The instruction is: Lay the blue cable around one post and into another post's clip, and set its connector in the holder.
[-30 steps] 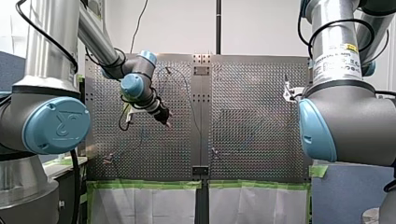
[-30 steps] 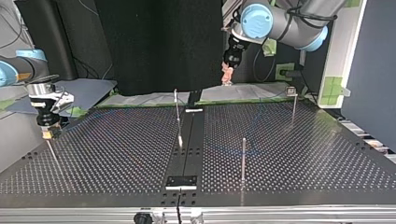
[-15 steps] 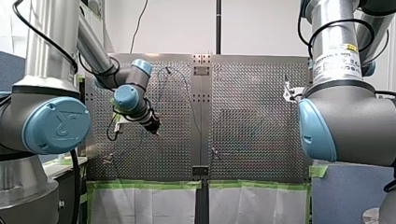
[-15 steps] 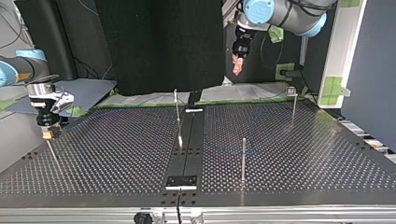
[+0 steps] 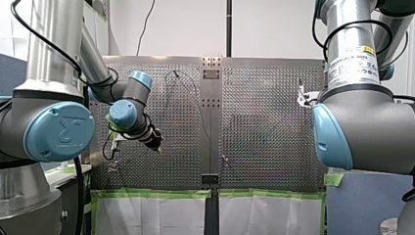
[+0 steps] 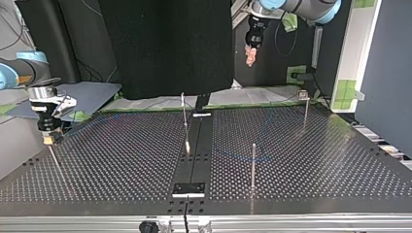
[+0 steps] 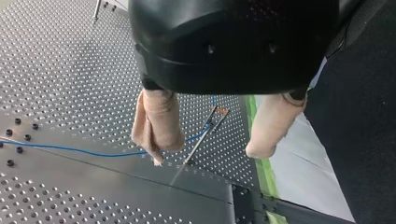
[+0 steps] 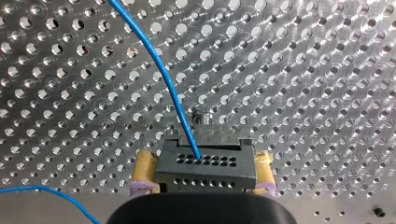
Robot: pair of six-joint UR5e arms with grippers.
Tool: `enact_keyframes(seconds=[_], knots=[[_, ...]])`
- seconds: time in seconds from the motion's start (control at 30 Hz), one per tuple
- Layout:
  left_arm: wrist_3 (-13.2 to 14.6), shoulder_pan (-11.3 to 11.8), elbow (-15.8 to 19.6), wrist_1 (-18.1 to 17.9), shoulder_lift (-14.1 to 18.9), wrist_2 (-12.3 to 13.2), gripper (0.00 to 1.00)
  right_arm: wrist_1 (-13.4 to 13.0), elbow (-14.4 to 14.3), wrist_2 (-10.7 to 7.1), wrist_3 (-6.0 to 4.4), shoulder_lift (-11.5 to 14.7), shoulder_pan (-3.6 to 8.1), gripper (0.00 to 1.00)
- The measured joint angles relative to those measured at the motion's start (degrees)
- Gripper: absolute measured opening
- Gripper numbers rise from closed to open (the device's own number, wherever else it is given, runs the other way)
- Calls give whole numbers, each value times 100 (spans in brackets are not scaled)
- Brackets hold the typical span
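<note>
The perforated tabletop spans both arms' reach. My left gripper hangs high above it with its beige-padded fingers spread wide and nothing between them, a clip-topped post ahead of it. My right gripper, low at the top view's left, has its yellow pads clamped on the black connector, from whose face the blue cable runs out across the tabletop.

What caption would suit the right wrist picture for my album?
My right gripper clamps the black connector, its blue cable trailing over the perforated table.
</note>
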State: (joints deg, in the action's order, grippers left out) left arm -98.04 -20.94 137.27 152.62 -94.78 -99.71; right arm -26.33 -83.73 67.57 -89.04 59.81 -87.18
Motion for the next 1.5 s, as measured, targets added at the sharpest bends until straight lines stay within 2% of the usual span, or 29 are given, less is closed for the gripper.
enact_keyframes(seconds=[0.27,1.5], knots=[[-13,1,358,-490,-1,0,100,-14,-1,-2,-6,1,3,79],[-84,10,384,-2613,-11,0,100,12,52,14,10,1,-41,79]])
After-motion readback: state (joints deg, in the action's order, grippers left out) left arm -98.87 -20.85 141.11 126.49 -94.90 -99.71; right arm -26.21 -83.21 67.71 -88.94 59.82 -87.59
